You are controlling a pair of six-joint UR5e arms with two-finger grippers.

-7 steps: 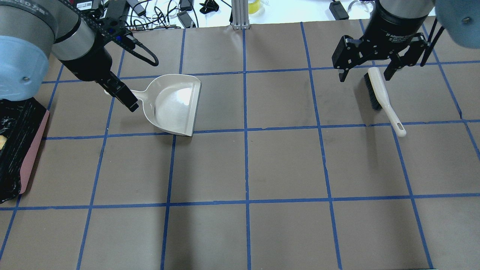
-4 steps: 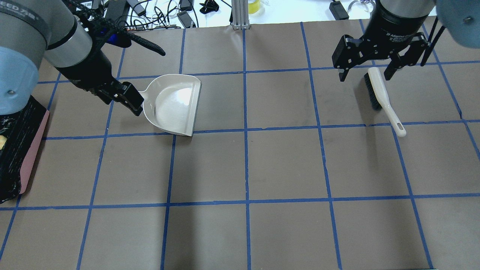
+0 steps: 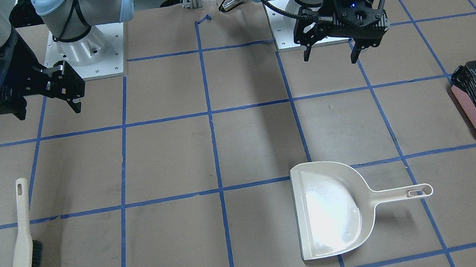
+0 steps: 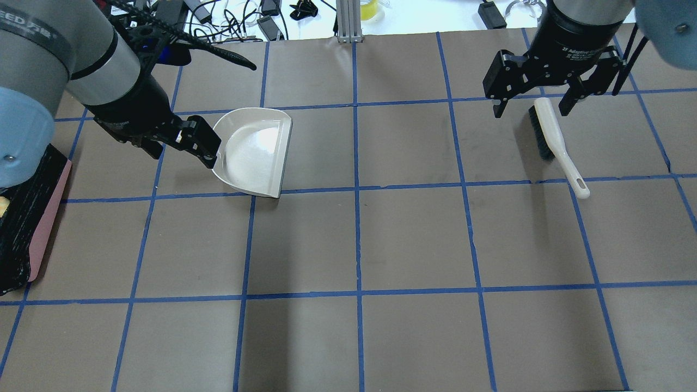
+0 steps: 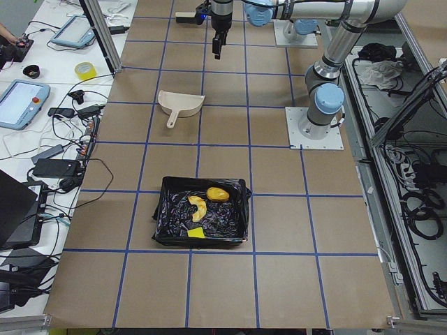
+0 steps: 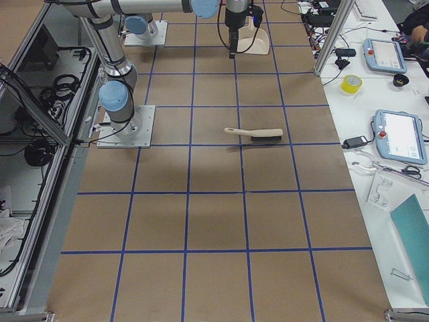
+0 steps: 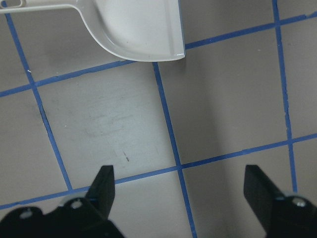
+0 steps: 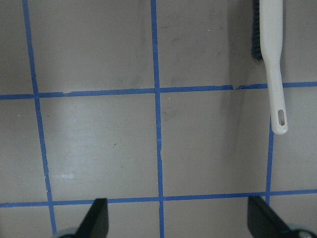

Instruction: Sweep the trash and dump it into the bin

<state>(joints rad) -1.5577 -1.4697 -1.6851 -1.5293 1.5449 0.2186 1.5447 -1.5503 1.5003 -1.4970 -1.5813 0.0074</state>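
Left gripper [image 3: 331, 58], right gripper [image 4: 531, 111]: both spread wide, holding nothing.
Trash [image 5: 198, 207] in bin [image 5: 159, 227]: left side view shows three scraps, front view two, overhead barely one. Dustpan [image 3: 329, 208] and brush [image 3: 19, 255] lie on table [image 4: 414, 239].

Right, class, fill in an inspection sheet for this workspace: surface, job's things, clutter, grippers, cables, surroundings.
Surface: brown table with a blue tape grid.
Job's things: bin holds the lump, rind slice and yellow wedge; dustpan empty, brush lying flat, both unheld.
Clutter: nothing seen.
Grippers: left gripper and right gripper raised, jaws open, empty.
Cables: black cable along the left wrist; loose leads on the bench.
Surroundings: bench with tablets and a yellow tape roll.
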